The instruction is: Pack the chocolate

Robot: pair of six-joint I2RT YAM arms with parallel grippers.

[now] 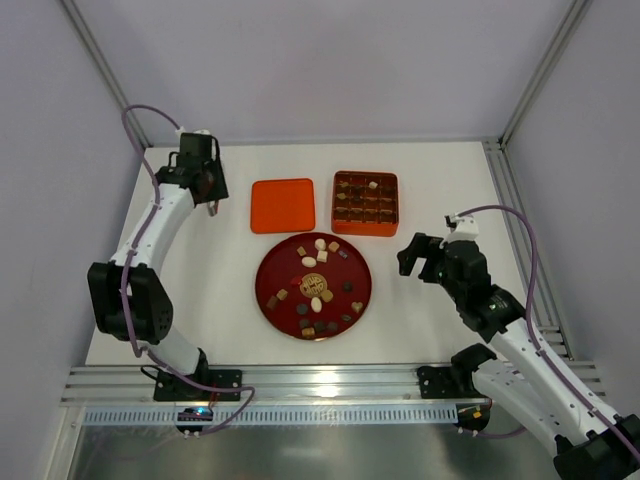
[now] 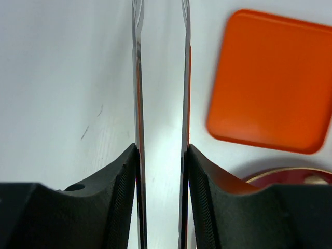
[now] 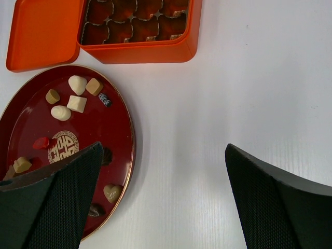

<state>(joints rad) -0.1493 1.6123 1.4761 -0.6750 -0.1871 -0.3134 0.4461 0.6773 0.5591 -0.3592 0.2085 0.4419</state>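
The chocolate (image 1: pixel 309 261) lies as several small brown, tan and cream pieces on a round dark-red plate (image 1: pixel 280 270) at the table's middle; the right wrist view shows a cream piece (image 3: pixel 77 84) and a tan heart (image 3: pixel 111 192). Behind the plate stands the orange box (image 1: pixel 365 202) with a brown grid insert, some cells holding pieces. My right gripper (image 1: pixel 420 262) hangs open over bare table just right of the plate (image 3: pixel 127 129), nothing between its fingers. My left gripper (image 1: pixel 205 190) is at the far left, shut on thin metal tweezers (image 2: pixel 137 78) whose two blades stand apart.
The orange lid (image 1: pixel 283 205) lies flat left of the box, close to the tweezers' right blade in the left wrist view (image 2: pixel 272 78). The plate's edge (image 2: pixel 290 174) shows below the lid. Metal frame posts and rails border the white table.
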